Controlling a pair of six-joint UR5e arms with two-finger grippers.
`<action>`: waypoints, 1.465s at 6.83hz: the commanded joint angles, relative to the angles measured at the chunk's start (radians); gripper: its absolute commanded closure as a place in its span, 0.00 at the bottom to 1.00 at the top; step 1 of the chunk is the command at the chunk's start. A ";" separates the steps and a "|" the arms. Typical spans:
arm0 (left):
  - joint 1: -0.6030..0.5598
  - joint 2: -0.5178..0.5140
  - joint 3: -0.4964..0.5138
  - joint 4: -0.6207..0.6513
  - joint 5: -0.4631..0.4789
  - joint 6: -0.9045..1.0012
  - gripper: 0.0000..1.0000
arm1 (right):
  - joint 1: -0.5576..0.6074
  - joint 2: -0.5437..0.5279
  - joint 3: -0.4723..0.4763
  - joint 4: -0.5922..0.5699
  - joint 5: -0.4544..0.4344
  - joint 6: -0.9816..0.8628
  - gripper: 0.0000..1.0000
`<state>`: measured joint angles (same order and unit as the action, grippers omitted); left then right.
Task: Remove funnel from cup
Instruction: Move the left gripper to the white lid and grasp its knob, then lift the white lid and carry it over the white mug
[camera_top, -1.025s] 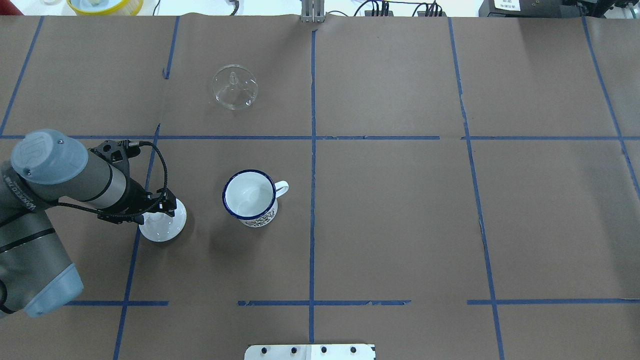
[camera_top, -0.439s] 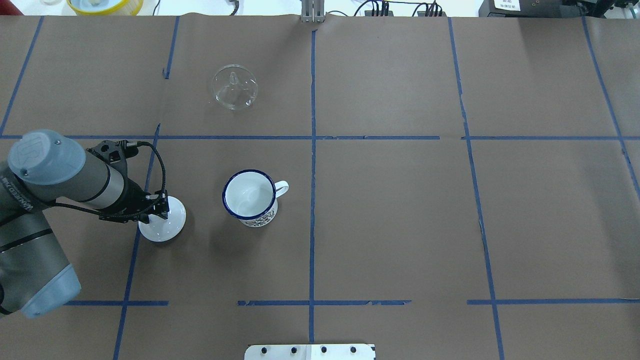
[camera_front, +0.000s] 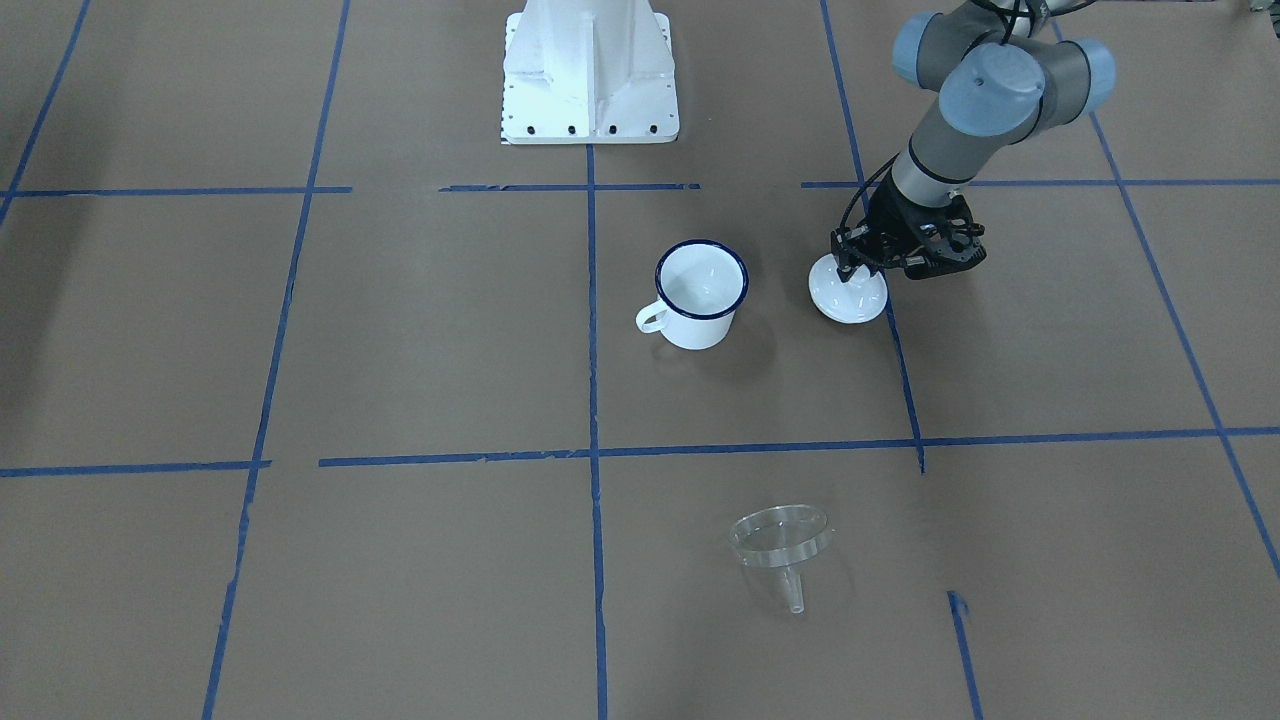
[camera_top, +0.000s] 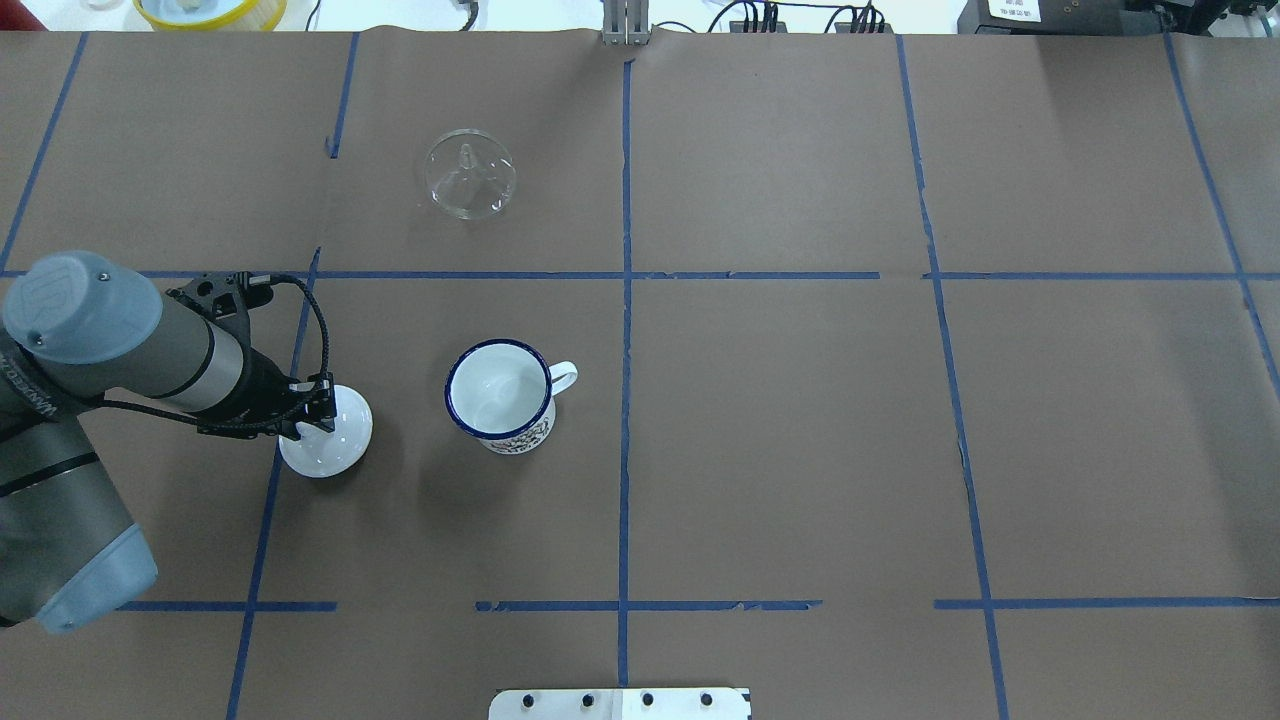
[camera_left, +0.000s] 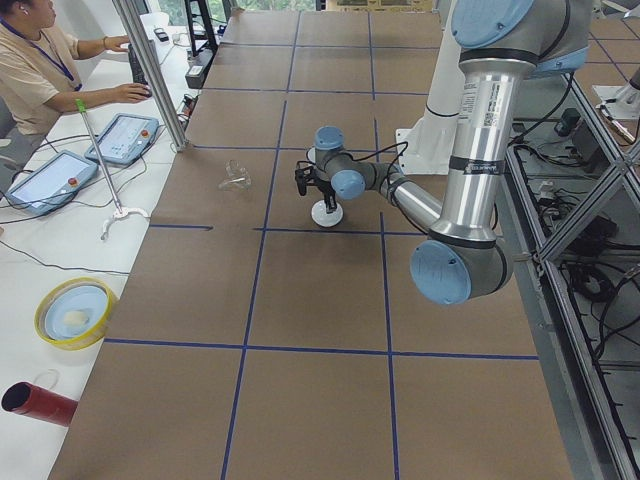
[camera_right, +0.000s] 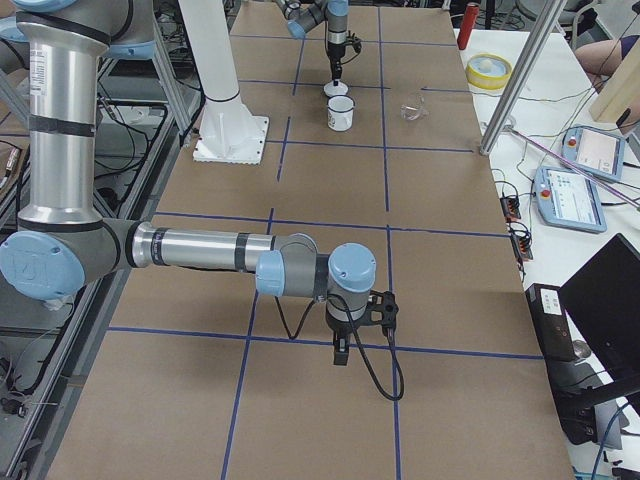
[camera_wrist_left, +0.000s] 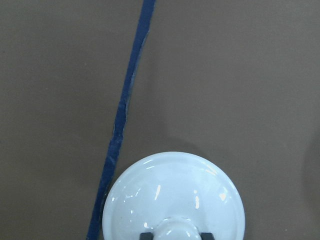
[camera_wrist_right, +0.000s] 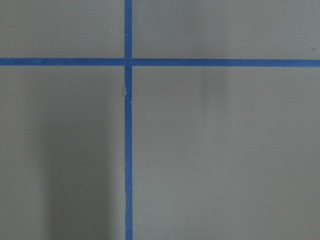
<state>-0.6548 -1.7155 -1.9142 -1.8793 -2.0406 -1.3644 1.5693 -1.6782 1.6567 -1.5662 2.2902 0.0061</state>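
Reaching in from the robot's side of the brown paper-covered tabletop (camera_top: 800, 450), the grey-and-blue left arm (camera_top: 150, 350) bends low over a white round knobbed lid (camera_top: 332, 452), which overlaps a blue tape line (camera_top: 262, 520). The left jaws are clamped on the lid's knob: the wrist view shows a dark fingertip (camera_wrist_left: 146, 236) pressed against each side of it. Whether the lid rests on the paper or hangs just clear of it I cannot tell.

Just beyond, toward the middle, stands the white enamel mug with a thin dark blue rim (camera_front: 697, 328), upright, its loop handle pointing to the robot's right. Its white inside shows right down to the bottom. Mug and lid are near but apart, with bare paper between them.

Farther out, in the far row of taped squares and well apart from the mug, lies the small clear plastic funnel (camera_top: 469, 175), tipped on its side with the spout pointing away from the robot.

The right arm (camera_right: 200, 248) hangs over bare paper at the table's other end; whether the right jaws are apart or together cannot be told.

Since a second ago the left arm has risen slightly, the jaws with it — mug and funnel are unmoved.
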 joint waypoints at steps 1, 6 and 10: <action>-0.040 -0.050 -0.154 0.209 -0.001 -0.004 1.00 | 0.000 0.000 0.000 0.000 0.000 0.000 0.00; 0.018 -0.528 0.026 0.583 0.044 -0.102 1.00 | 0.000 0.000 0.000 0.000 0.000 0.000 0.00; 0.058 -0.549 0.087 0.580 0.057 -0.102 1.00 | 0.000 0.000 0.000 0.000 0.000 0.000 0.00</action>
<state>-0.6047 -2.2609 -1.8338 -1.2988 -1.9831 -1.4664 1.5693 -1.6782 1.6567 -1.5662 2.2902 0.0061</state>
